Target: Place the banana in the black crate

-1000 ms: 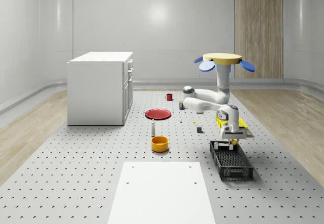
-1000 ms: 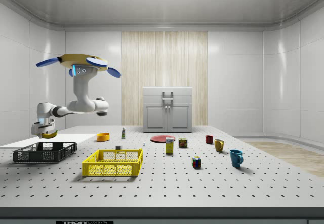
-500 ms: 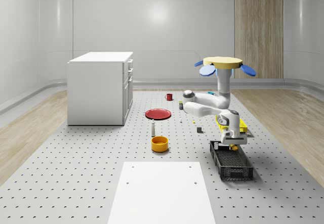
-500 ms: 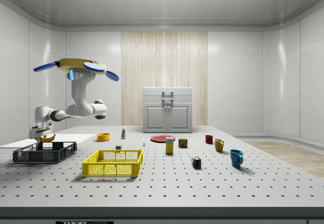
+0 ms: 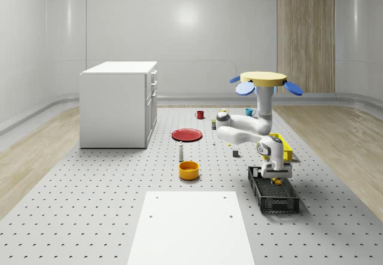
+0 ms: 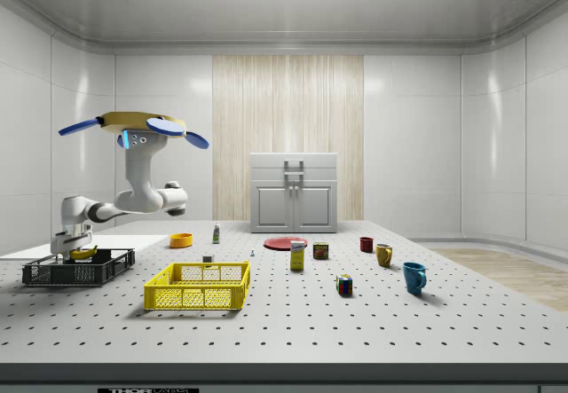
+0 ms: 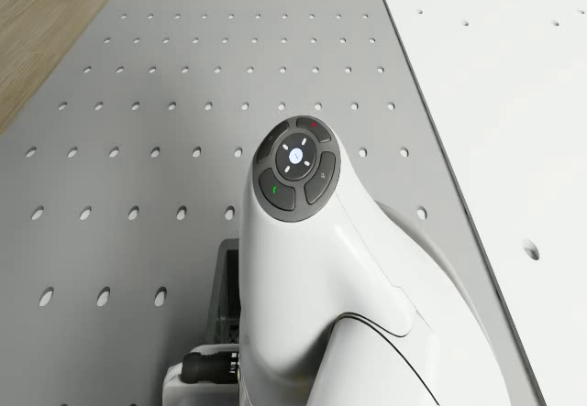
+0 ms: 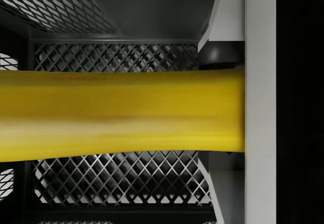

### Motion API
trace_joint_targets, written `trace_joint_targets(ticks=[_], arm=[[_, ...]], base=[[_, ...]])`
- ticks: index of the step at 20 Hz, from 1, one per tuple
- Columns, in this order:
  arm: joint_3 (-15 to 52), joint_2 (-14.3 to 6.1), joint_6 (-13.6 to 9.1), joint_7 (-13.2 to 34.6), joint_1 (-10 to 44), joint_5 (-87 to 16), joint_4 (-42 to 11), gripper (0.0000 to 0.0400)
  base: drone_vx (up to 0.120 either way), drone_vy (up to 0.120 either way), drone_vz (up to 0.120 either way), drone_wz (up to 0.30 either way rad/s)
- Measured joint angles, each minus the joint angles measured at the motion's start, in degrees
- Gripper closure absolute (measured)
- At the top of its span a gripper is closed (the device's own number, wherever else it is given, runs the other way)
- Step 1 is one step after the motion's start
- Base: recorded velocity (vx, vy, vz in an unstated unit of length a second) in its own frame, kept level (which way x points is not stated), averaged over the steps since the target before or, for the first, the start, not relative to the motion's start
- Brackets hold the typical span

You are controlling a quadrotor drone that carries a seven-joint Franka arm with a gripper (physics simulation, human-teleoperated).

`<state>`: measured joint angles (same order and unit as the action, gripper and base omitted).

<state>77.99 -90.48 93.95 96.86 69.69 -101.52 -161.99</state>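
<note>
Yellow against black mesh — the banana (image 8: 121, 114) lies crosswise in our end effector (image 5: 276, 177), clamped by the fingers (image 8: 259, 102), with the black crate (image 5: 273, 194) directly beneath. Our drone (image 5: 263, 79) hovers above the counter (image 5: 90, 217) beside the yellow crate (image 6: 197, 286), arm reaching down so the end effector sits at the black crate's rim. We judge the release is the step in hand: best to go a touch lower, keep the fruit level and well inside the walls, then open — letting go too high risks a bounce.
</note>
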Motion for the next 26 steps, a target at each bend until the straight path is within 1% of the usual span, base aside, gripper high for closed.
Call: trace_joint_targets(ticks=[10, 14, 15, 16, 18, 19, 22, 26], arm=[[-6.03, 0.11, 2.15, -1.63, -0.66, -5.67, 1.53, 0.0207], [-7.65, 0.37, 2.57, -1.83, -0.55, -7.25, 2.03, 0.0207], [-7.89, 0.44, 2.64, -1.86, -0.55, -7.44, 2.11, 0.0163], [-8.09, 0.50, 2.70, -1.87, -0.55, -7.59, 2.18, 0.0127], [-8.38, 0.63, 2.75, -1.90, -0.56, -7.81, 2.27, 0.0077], [-8.39, 0.94, 2.59, -3.48, -1.01, -7.77, 2.34, 0.0059], [-7.32, 1.10, 1.96, -2.98, -1.24, -6.83, 1.93, 0.0028], [-6.12, 1.21, 1.35, -2.57, -1.47, -5.75, 1.52, 0.0010]], base=[[0.000, 0.000, 0.000, 0.000], [0.000, 0.000, 0.000, 0.000], [0.000, 0.000, 0.000, 0.000], [0.000, 0.000, 0.000, 0.000], [0.000, 0.000, 0.000, 0.000], [0.000, 0.000, 0.000, 0.000], [0.000, 0.000, 0.000, 0.000], [0.000, 0.000, 0.000, 0.000]])
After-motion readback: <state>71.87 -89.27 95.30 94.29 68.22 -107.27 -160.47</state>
